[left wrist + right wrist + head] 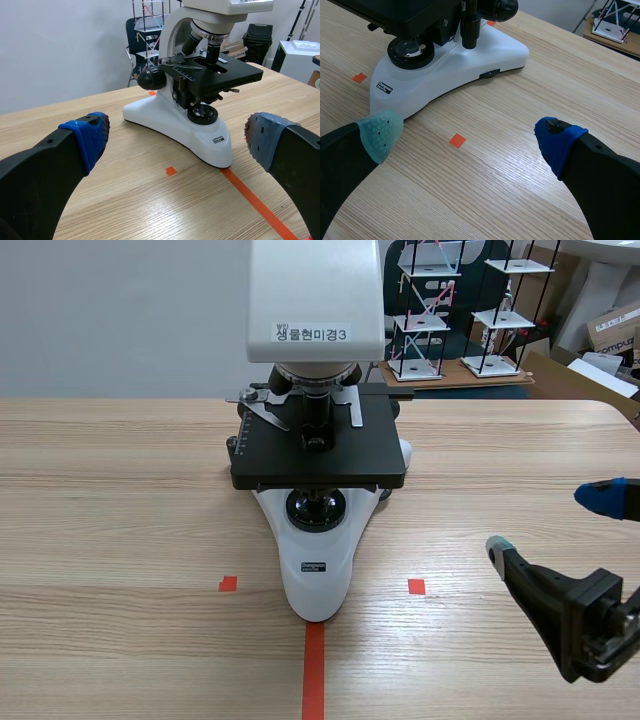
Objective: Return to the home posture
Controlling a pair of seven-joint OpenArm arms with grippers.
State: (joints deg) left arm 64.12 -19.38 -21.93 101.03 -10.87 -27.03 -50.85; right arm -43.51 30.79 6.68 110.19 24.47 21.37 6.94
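Right, the microscope (318,440) has the middle of the table (120,500), white foot toward the robot and black stage (318,455) square above it. The tape line (313,670) runs from the near edge right up to the toe of that foot.

Over on the robot's right, the right gripper (548,523) sits low near the table's right edge, well apart from the microscope. Its fingers are spread wide and there is nothing between them. From its wrist camera you get the grey-green pad (381,134) on one side and the blue pad (559,142) on the other. There's bare wood in the gap, and a tape square (457,140) on the table under that gap. The microscope's foot lies ahead, off toward the grey-green side (near it from this angle, though the scene view shows clear table between them).

The left arm doesn't show in the scene view at all. Its own camera does give us the left gripper (175,137): fingers spread far apart, both pads (87,135) bluish, holding nothing. The microscope stands ahead of it, side-on, framed between the two fingers and not touching either. I can't tell from here how high that gripper sits over the wood.

Behind the table, some small rack models (440,310) stand on a bench. So there you have it: both grippers wide and holding nothing, one to each side of the microscope.
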